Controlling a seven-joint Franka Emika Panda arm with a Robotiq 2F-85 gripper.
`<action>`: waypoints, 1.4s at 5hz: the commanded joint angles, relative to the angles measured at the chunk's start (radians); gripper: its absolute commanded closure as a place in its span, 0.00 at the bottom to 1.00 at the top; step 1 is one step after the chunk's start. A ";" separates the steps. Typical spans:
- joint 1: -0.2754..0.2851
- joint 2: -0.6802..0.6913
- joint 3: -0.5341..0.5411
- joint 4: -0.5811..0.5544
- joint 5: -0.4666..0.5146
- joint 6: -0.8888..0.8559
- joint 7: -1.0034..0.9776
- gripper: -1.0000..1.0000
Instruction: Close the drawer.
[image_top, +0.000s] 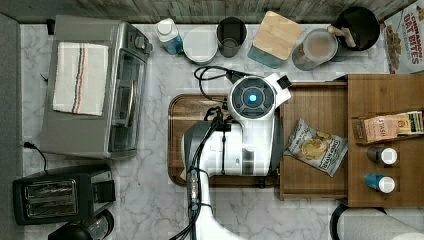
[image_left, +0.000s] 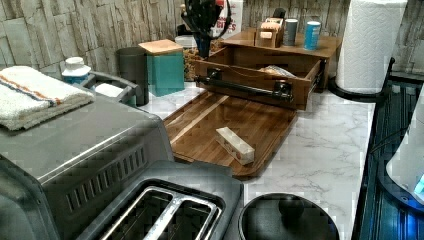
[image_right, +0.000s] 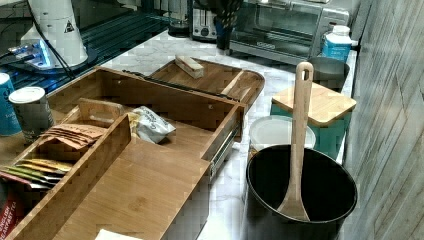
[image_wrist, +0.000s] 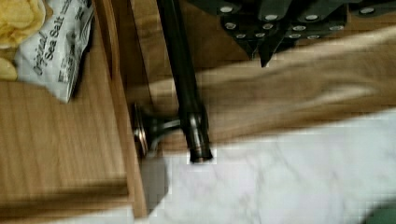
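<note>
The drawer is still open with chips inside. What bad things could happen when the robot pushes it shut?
1. The gripper sits near one end of the handle, so an off-centre push might skew the drawer on its slides.
2. The chip bag lies loose inside; if it stands taller than the opening, it could crumple.
3. The tray lies right in front of the drawer, so a low arm might bump it.

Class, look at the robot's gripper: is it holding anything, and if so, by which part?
Nothing is held. The gripper sits beside the handle bar of the open drawer, not around it.
</note>
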 joint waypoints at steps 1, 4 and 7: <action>0.005 0.022 -0.003 -0.044 -0.099 0.068 -0.090 1.00; -0.001 0.114 0.022 -0.048 -0.013 0.117 -0.106 1.00; -0.042 0.152 0.014 -0.123 0.008 0.226 -0.186 1.00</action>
